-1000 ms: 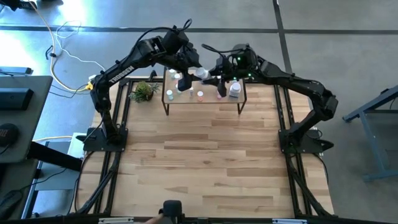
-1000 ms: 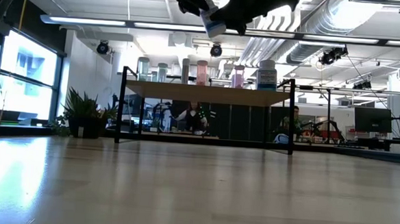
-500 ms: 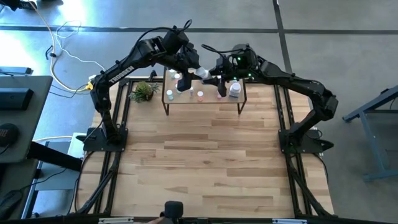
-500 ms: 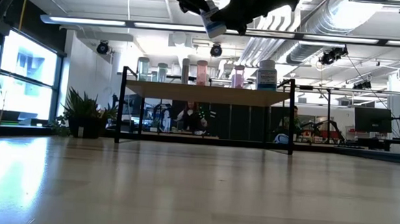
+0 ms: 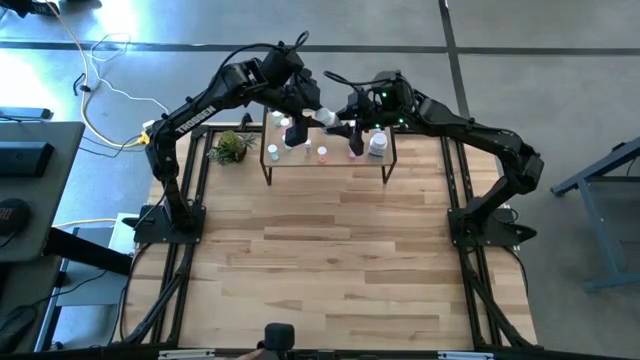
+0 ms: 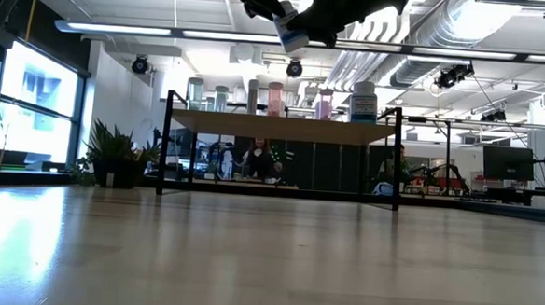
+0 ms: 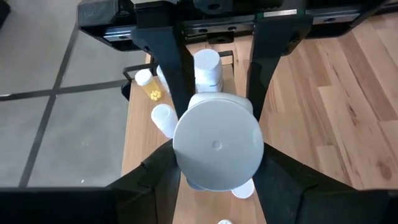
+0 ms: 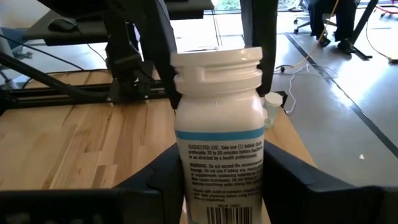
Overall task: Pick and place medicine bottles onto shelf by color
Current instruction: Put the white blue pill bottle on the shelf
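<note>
Left pincer (image 5: 313, 112): closed around the bottom end of a large white bottle (image 5: 325, 117).
Right pincer (image 5: 343, 120): gripped the same bottle's labelled body.
Bottle position: held tilted in the air above the shelf (image 5: 330, 158).
Shelf: carried small bottles (image 6: 275, 98) at the bench's (image 5: 320, 270) far edge.

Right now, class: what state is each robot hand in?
Left hand: closed on the bottom end of the large white bottle.
Right hand: closed on that bottle's labelled body.

an open robotics lab: exposed ceiling ducts (image 6: 466, 32), monitors (image 6: 507, 163), workbenches beyond.
</note>
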Controlling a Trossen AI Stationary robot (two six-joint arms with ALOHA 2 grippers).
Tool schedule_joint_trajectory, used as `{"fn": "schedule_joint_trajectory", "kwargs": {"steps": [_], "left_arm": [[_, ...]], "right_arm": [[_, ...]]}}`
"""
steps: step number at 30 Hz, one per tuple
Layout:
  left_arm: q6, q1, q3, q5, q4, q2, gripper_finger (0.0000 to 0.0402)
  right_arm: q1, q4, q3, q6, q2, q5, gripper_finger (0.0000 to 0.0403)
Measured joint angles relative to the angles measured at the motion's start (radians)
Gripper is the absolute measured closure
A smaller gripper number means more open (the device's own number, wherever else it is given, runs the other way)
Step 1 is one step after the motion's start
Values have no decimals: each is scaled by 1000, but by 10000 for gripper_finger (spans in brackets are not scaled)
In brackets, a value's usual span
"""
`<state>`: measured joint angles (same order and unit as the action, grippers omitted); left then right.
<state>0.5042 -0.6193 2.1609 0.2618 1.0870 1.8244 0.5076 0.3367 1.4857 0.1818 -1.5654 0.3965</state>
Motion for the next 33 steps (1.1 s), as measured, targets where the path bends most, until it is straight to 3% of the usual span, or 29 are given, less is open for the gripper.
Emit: {"fn": "schedule_joint_trajectory", "kwargs": {"steps": [9, 21, 26, 33], "left_arm": [[1, 0, 0, -16, -8, 0, 242], [6, -2, 0, -101, 0, -1, 243], [6, -7, 0, -189, 27, -1, 243], [-4, -44, 0, -202, 53, -1, 243]], "right_arm": [[5, 7, 0, -15, 0, -7, 175], [34, -2, 0, -27, 2, -11, 169], [50, -5, 0, -47, 2, -7, 169], [55, -7, 0, -47, 2, -5, 169]]}}
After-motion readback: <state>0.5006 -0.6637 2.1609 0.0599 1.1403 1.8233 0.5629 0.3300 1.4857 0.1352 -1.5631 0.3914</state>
